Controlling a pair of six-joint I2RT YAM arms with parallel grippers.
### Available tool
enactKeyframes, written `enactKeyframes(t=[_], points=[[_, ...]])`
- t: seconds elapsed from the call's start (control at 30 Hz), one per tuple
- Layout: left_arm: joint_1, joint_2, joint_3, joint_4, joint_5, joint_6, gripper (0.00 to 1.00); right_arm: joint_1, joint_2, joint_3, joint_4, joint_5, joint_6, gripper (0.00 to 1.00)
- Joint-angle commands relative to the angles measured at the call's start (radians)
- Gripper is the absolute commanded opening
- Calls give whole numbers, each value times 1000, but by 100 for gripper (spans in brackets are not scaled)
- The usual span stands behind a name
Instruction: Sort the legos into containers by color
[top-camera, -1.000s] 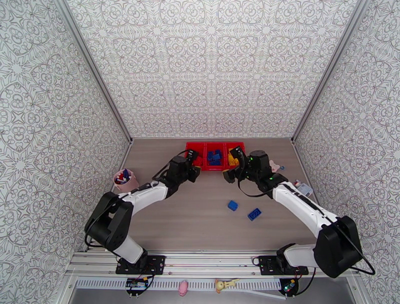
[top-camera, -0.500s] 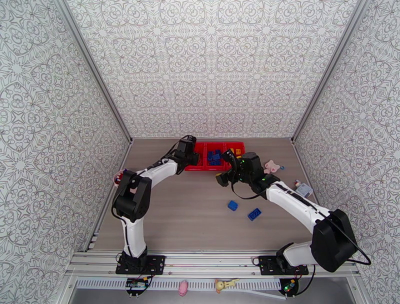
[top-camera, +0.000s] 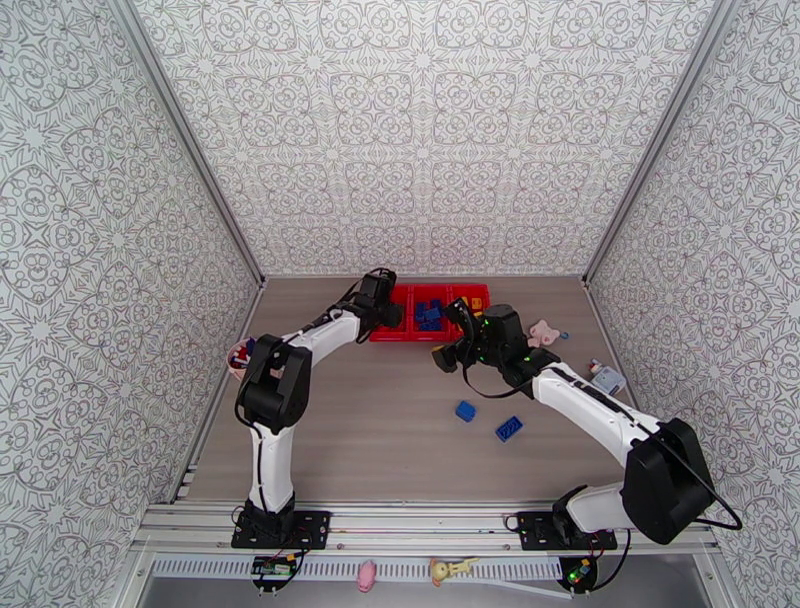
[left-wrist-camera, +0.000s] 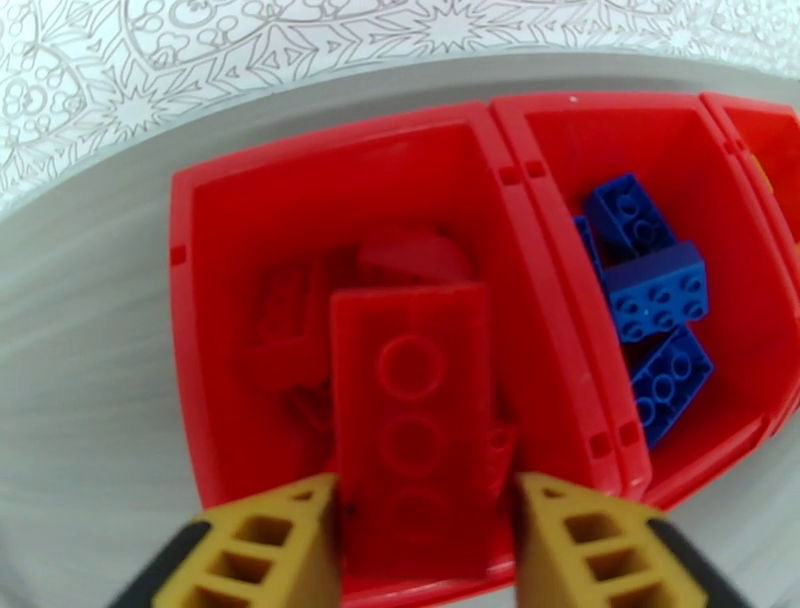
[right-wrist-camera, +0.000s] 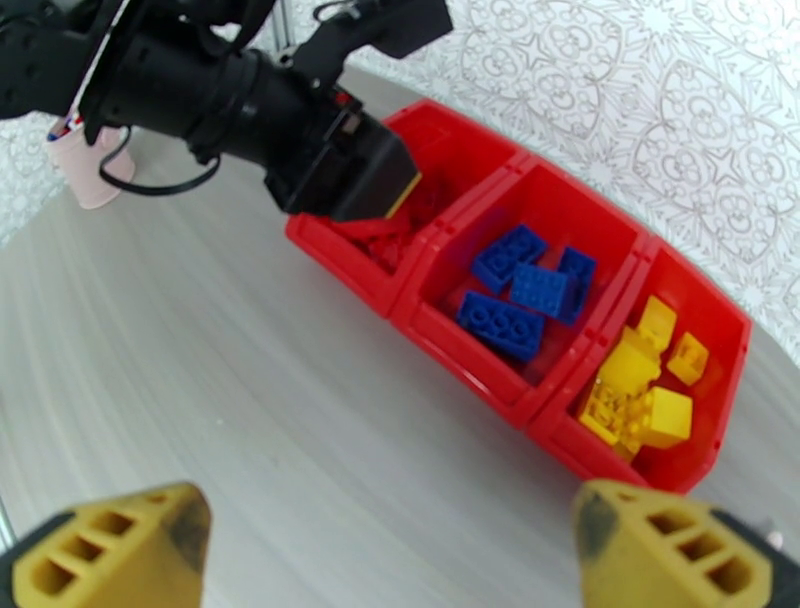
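Legos (right-wrist-camera: 520, 290) are mostly in the bins (right-wrist-camera: 455, 355) — red ones in the left bin, blue in the middle, yellow (right-wrist-camera: 640, 390) in the right. Bins stand in one joined row at the far side of the table (top-camera: 400, 450), near the back wall. Two blue bricks (top-camera: 465, 410) lie loose on the table, near each other, well apart from the bins on the near side.

Left gripper (left-wrist-camera: 428, 500) hovers over the left bin with a red brick (left-wrist-camera: 415, 400) between its fingers (left-wrist-camera: 270, 540). The brick looks blurred; whether the fingers press it or stand just clear — cannot tell.

Right gripper (right-wrist-camera: 390, 520) is spread wide with nothing between its fingers, over bare table in front of the bins and facing them.

Pink cup (top-camera: 245, 355) at the left table edge. Pink plush (top-camera: 543, 332) just right of the bins.
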Motion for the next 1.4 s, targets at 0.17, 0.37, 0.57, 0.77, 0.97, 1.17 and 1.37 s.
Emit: enactKeyframes(t=[0.17,0.37,0.57,0.77,0.97,1.17,1.37], points=[[-2,-215,-217,170,44,48,79,9,-3,36,-74,59,9,100],[-34,-418,-510,382,109,130,97,13,-3,39,-149,76,-27,100],[-120,-618,-760,474,163,250,100,37,8,45,-272,124,-78,100],[-206,-771,-901,428,225,320,100,91,52,61,-398,186,-123,100],[-244,-885,-1019,383,339,377,100,139,126,73,-483,212,-151,100],[-269,-909,-1061,384,387,408,100,149,185,80,-560,189,-175,100],[-272,-883,-1065,417,427,425,100,149,241,94,-633,229,-199,99]])
